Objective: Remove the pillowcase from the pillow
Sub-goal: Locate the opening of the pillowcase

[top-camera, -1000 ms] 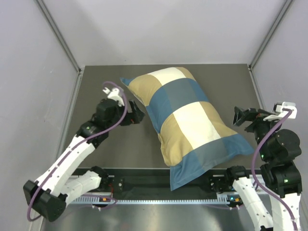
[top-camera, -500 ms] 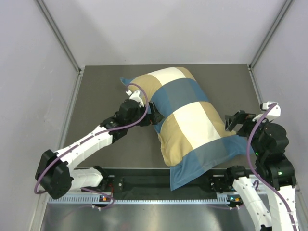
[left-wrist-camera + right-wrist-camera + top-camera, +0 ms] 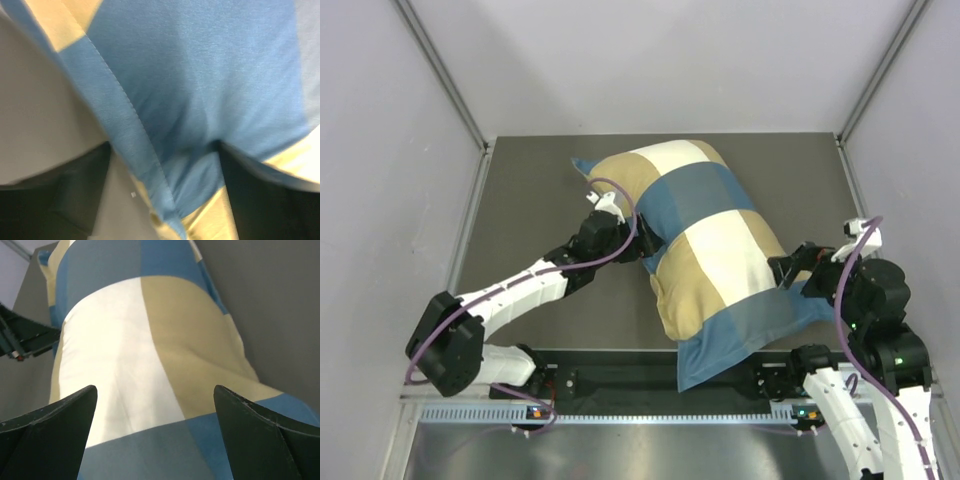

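Two arms reach in from the near edge of the dark worktop (image 3: 540,190), one on each side of the checked pillowcase (image 3: 710,240). It lies slantwise from near right to far left, plumped out by the pillow hidden inside it. Nearest, its blue open end (image 3: 720,355) lies flat and overlaps the black rail (image 3: 620,385) along the worktop's near edge. Just beyond, on the right, the right jaws stand spread wide and hold nothing. Their dark fingers (image 3: 45,425) frame the cream and tan checks; whether they touch the cloth cannot be told. Farther in, on the left, the left jaws are also spread wide and pushed up against the case's left flank. A blue check and the stitched blue edge (image 3: 135,135) fill the gap between the fingers (image 3: 65,200), with nothing clamped. Grey walls (image 3: 390,150) close in the sides and the far end.
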